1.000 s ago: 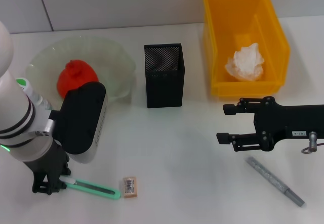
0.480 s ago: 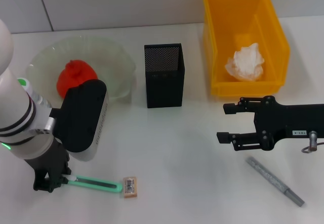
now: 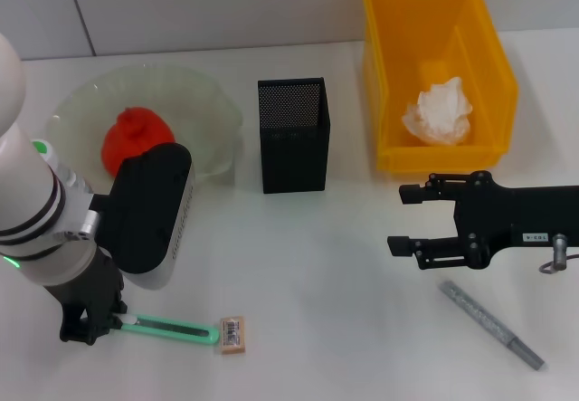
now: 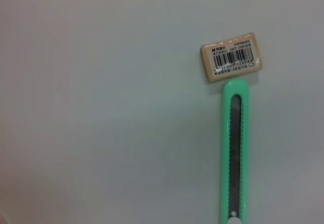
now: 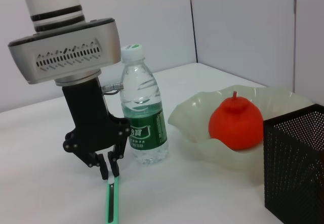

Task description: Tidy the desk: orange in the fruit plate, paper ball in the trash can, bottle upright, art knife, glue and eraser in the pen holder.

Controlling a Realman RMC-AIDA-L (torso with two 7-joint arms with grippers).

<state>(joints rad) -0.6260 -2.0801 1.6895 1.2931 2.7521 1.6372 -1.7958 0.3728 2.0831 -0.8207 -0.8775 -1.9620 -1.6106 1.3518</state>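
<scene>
My left claw (image 5: 110, 169) is down on the surface with its fingers closed narrow on the white tip end of the art knife (image 3: 167, 330), the bottle (image 5: 142, 114) standing just behind it. The grip is at the very end, so I think the knife can tilt or slip out when I lift it. Its far end touches the eraser (image 4: 232, 57), and any drag along the surface would push the eraser away. The pen holder (image 3: 293, 134) is well apart from the knife, and a knife hanging crooked can hit its rim. The bottle could be knocked over by the arm, being so near. My right claw (image 3: 404, 221) waits wide open near the glue (image 3: 491, 323), in front of the trash can (image 3: 438, 73)
</scene>
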